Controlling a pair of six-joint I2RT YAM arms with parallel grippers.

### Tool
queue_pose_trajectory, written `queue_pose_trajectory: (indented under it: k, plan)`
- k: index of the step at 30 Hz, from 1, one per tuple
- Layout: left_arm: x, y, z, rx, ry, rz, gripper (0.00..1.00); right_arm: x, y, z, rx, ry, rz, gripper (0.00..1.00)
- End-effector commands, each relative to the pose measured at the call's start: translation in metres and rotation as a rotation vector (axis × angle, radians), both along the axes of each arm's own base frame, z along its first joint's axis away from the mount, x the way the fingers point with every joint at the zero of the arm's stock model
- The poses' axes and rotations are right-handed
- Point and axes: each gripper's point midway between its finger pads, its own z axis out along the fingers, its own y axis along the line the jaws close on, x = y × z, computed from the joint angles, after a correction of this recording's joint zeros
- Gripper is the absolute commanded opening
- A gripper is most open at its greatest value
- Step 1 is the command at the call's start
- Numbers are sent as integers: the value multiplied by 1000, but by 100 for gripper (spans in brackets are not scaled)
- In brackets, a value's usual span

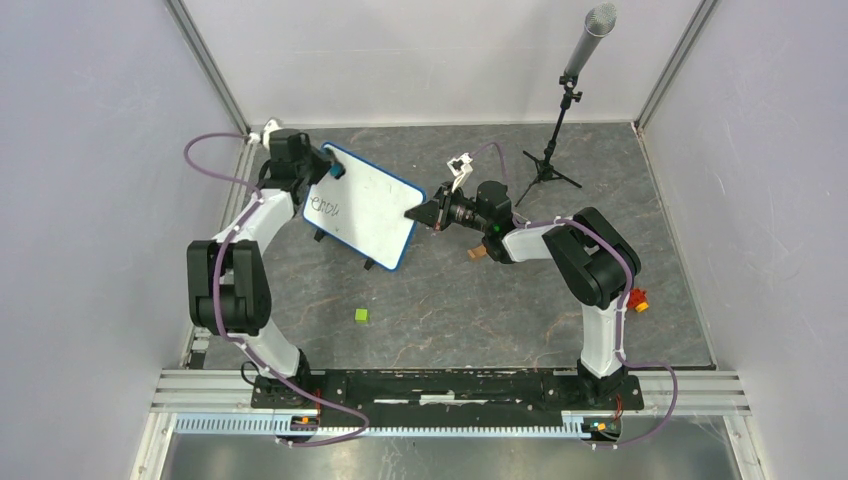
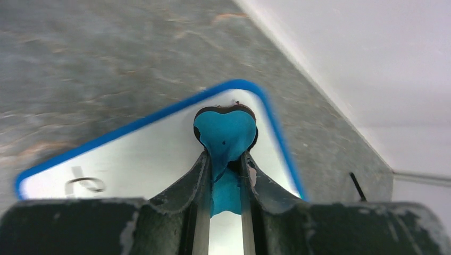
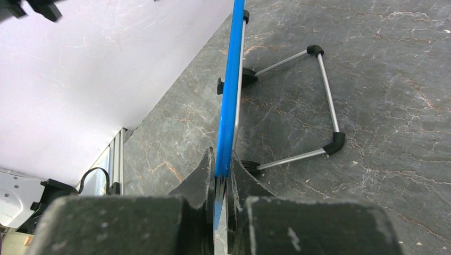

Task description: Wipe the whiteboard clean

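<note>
Grey tabletop [image 1: 450,300], whiteboard [image 1: 360,210] in right tool [image 1: 415,213]

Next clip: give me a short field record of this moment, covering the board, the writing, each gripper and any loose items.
board: whiteboard, tilted up, wire stand folded out at its back
writing: black handwriting near the board's left edge, not yet erased
left gripper: shut on a teal pad, at the board's far left corner; contact with the surface unclear
right gripper: shut on the board's blue right edge
loose items: green cube on the table nearer the arm bases; microphone on a tripod at the back
</note>
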Motion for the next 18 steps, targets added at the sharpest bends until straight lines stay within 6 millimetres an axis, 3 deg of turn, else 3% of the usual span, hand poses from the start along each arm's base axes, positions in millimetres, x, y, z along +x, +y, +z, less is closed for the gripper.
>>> queue_pose_trajectory:
  k: [1,5,9,16,18]
  plan:
    - [14,-55,40,28,-90,-166,16,-22,17,1,-17,-93,132,0]
    - [10,-56,29,6,-84,-167,16,-22,17,1,-18,-93,134,0]
    - [-13,-41,-10,-27,-27,-127,16,-23,17,1,-17,-93,136,0]
    - [-56,3,-66,-63,60,-10,16,-23,18,2,-12,-90,139,0]
    - [-66,5,-78,-55,89,-10,16,-23,18,2,-12,-90,139,0]
